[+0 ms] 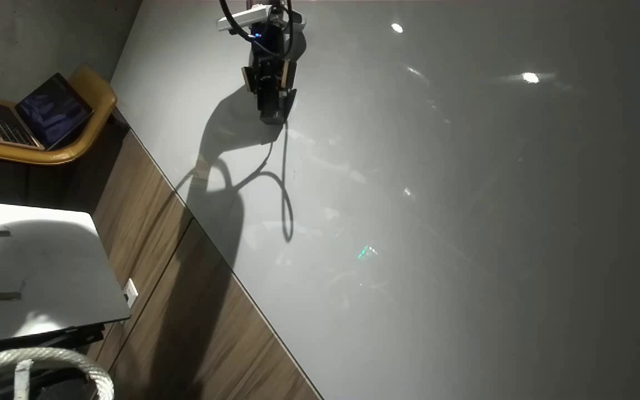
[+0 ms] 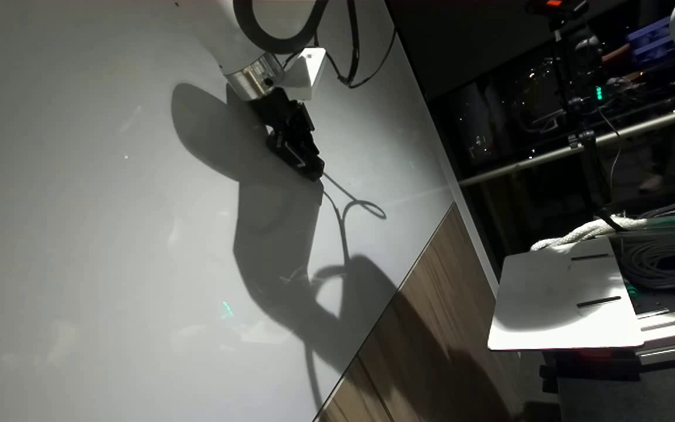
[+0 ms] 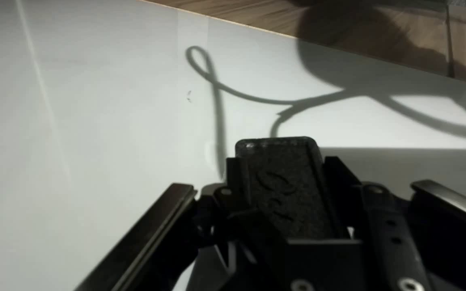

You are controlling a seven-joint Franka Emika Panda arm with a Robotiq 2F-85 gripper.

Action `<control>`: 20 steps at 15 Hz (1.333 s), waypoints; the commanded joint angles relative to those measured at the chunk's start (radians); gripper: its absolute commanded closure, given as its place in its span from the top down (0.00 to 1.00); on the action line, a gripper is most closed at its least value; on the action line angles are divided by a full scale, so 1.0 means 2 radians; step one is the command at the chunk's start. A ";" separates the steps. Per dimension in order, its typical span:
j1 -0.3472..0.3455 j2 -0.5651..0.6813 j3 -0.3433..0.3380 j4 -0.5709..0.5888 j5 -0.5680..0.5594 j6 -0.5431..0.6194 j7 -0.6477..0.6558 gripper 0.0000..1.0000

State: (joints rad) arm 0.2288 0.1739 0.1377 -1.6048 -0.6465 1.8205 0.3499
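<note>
My gripper (image 3: 283,171) is shut on a dark rectangular block (image 3: 287,194), whose far end sticks out past the fingertips in the wrist view. Shallow curved marks show on the block's face. Both exterior views have the gripper (image 1: 268,83) (image 2: 293,140) over a glossy white surface (image 1: 464,222), the block (image 1: 271,108) pointing away from the arm. Whether the block's tip touches that surface I cannot tell. A few tiny dark marks (image 3: 189,96) are on the white surface ahead of the gripper in the wrist view.
Wood panelling (image 1: 220,311) borders the white surface along a straight edge. A laptop (image 1: 53,111) rests on a yellow chair (image 1: 89,89). A pale flat top (image 2: 566,293) stands beside thick rope (image 2: 583,231) and coiled cables (image 2: 665,266). Shadows of the arm and looping cables fall across the surface.
</note>
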 commanded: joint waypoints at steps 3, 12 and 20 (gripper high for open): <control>0.033 0.092 0.003 0.114 -0.034 -0.044 -0.017 0.28; 0.064 0.113 0.006 0.163 -0.047 -0.091 -0.020 0.28; 0.058 0.096 -0.009 0.195 -0.089 -0.114 -0.059 0.28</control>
State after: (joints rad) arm 0.3949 0.3314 0.1501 -1.2834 -0.7809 1.5548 0.3046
